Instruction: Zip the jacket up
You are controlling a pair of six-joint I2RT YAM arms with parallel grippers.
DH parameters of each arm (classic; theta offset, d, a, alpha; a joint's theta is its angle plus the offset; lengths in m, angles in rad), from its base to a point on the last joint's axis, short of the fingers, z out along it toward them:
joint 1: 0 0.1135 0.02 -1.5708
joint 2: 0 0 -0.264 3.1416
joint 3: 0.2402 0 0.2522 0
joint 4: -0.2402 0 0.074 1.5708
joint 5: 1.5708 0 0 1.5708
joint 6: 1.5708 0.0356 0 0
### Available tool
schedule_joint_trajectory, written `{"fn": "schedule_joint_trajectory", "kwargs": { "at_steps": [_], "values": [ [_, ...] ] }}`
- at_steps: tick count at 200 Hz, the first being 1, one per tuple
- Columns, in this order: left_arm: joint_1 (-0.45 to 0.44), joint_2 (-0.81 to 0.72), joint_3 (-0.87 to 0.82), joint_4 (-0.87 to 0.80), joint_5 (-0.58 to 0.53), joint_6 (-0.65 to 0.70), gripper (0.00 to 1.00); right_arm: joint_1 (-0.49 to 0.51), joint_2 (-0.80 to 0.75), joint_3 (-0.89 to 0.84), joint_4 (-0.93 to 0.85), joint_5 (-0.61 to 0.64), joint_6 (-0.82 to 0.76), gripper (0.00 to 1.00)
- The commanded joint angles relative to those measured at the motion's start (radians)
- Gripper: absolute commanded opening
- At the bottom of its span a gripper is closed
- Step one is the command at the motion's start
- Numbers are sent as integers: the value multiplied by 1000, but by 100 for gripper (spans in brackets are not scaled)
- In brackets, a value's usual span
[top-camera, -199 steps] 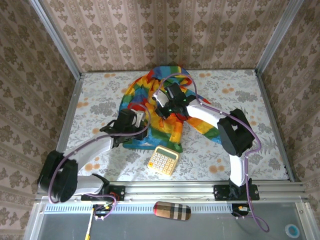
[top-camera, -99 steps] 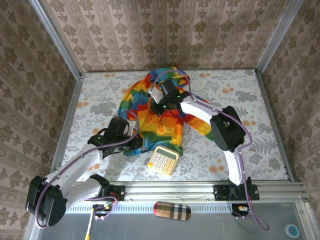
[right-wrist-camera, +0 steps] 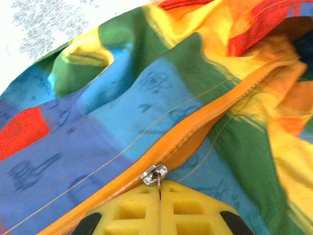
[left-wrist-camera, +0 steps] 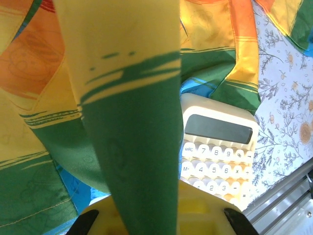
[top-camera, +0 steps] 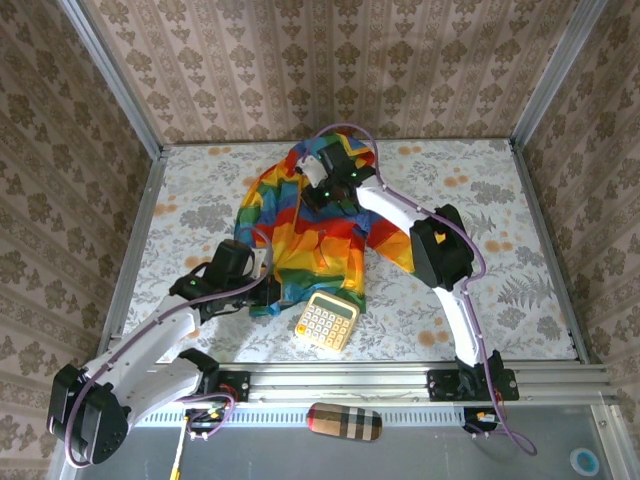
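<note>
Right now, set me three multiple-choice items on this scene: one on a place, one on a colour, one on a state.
1. The calculator lies: A) by the near hem of the jacket; B) against the far wall; C) on the hood.
2. The zipper band is: A) black; B) orange; C) white.
3. The right fingers are: A) wide open; B) shut on nothing; C) shut on the zipper pull.
Key: A, it sits at the hem nearest the arms; B, the right wrist view shows orange tape; C, the pull is pinched between them.
</note>
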Motion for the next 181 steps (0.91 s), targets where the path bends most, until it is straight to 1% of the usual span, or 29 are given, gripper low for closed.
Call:
{"fn": "schedule_joint_trajectory", "kwargs": {
  "at_steps": [1, 29, 56, 103, 134, 153, 158, 181],
  "values": [
    [-9, -21, -25, -76, -8, -28, 0, -53, 44, 81, -20, 59, 5, 0],
    [-8, -34, -40, -90, -27, -51, 0, -81, 93, 165, -48, 54, -3, 0],
    [-7, -63, -66, -83, -36, -86, 0, -101, 155, 291, -104, 54, -15, 0],
    [11, -80, -53, -138, -45, -87, 0, -148, 249, 465, -128, 62, -4, 0],
    [70, -59, -55, -126, -20, -74, 0, -183, 299, 571, -139, 62, 9, 0],
    [108, -27, -46, -121, 5, -59, 0, -206, 314, 595, -135, 67, 18, 0],
    [144, -16, -42, -122, 11, -55, 0, -211, 318, 598, -129, 69, 21, 0],
    [190, 39, -10, -126, 23, -31, 0, -242, 331, 608, -105, 77, 44, 0]
  ]
}}
